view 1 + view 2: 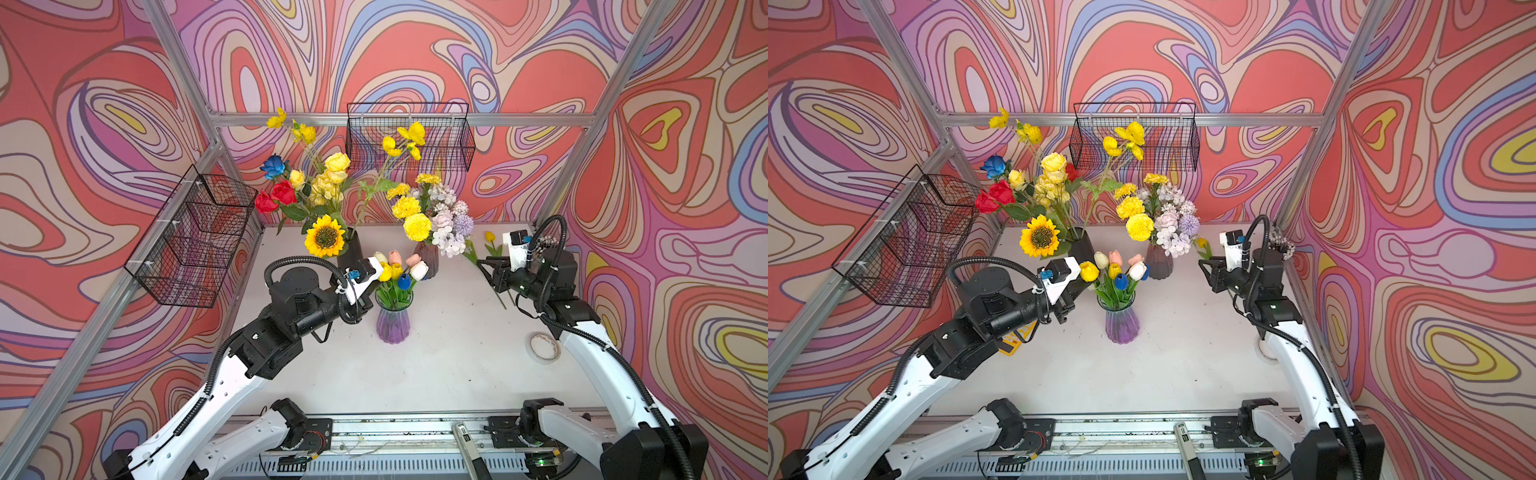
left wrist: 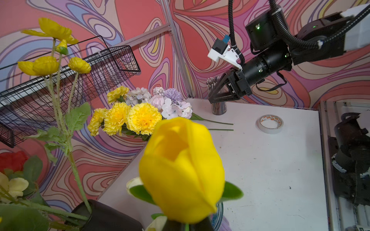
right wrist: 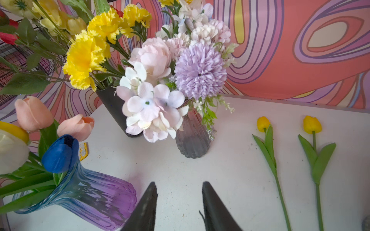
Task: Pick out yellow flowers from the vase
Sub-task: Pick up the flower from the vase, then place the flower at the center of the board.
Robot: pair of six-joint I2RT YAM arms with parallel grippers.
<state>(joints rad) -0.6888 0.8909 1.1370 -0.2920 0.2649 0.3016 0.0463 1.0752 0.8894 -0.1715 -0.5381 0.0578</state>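
- Your left gripper [image 1: 1082, 284], left of centre in a top view, has its jaws closed. It looks clamped on the stem of the yellow tulip [image 2: 182, 170] just under the bloom. The bloom hides the fingertips in the wrist view.
- That tulip leans out of the purple vase [image 1: 392, 324], with its lower stem down in the bunch. It's probably light, with a soft head and a bendy stem. Pull along the stem and never pinch the bloom. The glass vase may tip or ride up.
- A second yellow tulip [image 1: 1115, 270] stands mid-bunch. Take it by the stem below the head.
- Your right gripper [image 3: 180, 208] has its jaws apart and is empty, over bare table [image 1: 436, 365]. Two loose tulips [image 3: 263, 124] lie flat at the right of its wrist view.
- Farther back, the marigolds [image 1: 417, 226] in the grey vase [image 3: 192, 144] are packed against pale blooms [image 3: 154, 112]. Grip low on their stems.
- Farthest is the black vase [image 1: 351, 249], holding the sunflower [image 1: 325, 237], yellow roses [image 1: 336, 162] and branching blossoms [image 1: 411, 133]. The long stems are likely whippy and tangled, so hold them near the rim.
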